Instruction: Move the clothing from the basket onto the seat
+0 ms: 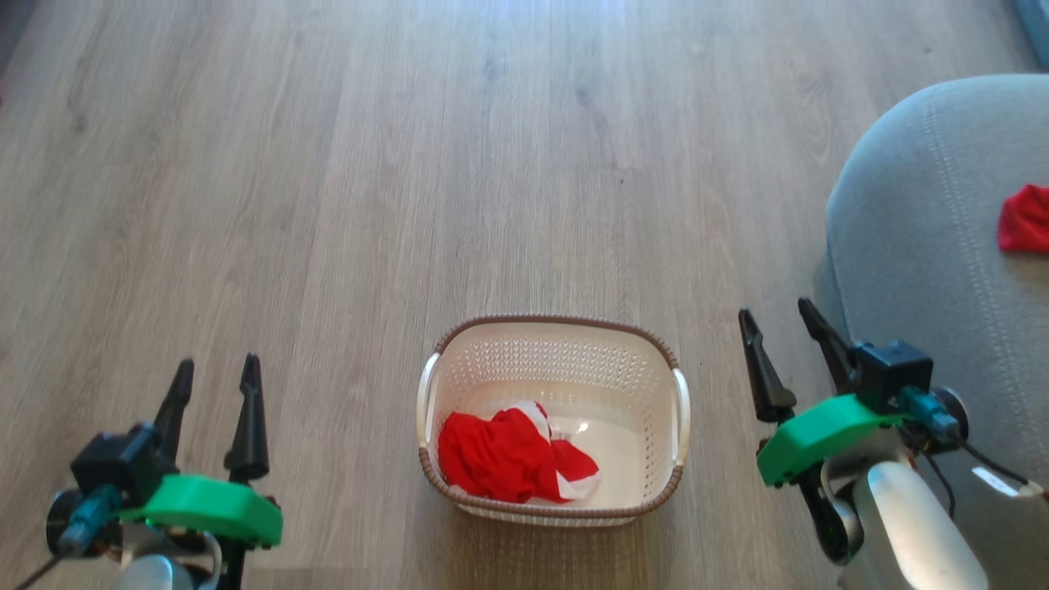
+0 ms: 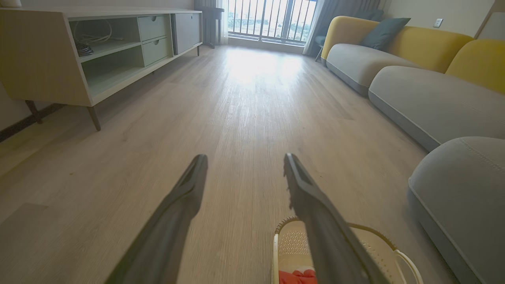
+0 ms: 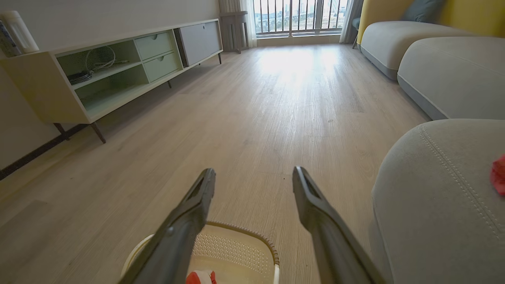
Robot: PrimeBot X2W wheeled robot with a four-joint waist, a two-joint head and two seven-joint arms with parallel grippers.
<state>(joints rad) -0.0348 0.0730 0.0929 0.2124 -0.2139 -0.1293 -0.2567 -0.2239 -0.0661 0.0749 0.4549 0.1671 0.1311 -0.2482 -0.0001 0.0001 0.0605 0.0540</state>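
head view: cream basket (image 1: 557, 360) on wood floor (image 1: 328, 164), red-and-white clothing (image 1: 500, 455) bunched in its near-left corner. l gripper (image 1: 218, 362) hangs well left of basket. r gripper (image 1: 774, 309) is right of basket, betw it and the grey seat (image 1: 918, 229). both have fingers spread wide and empty, neither touching basket. seat stands right of basket, apart from it, w/ a second red piece (image 1: 1024, 217) lying on top at frame edge. small white tag (image 1: 996, 482) on r arm's cable, right of basket; print too small to read.

left wrist view adds the room beyond basket: low tv cabinet (image 2: 79, 51) w/ open shelves, two drawers and coiled cables (image 2: 92, 39), far left. grey sofa (image 2: 426, 102) w/ yellow backs and a teal cushion (image 2: 382, 31), far right. balcony railing (image 2: 272, 17) straight beyond, wall socket (image 2: 437, 23) above sofa. basket here is just far rim + a strip of red, partly behind one finger.

right wrist view: same room, plus a white item (image 3: 17, 31) on cabinet top, too blurred to name. the red piece shows at right edge, basket's far wall below the fingers.
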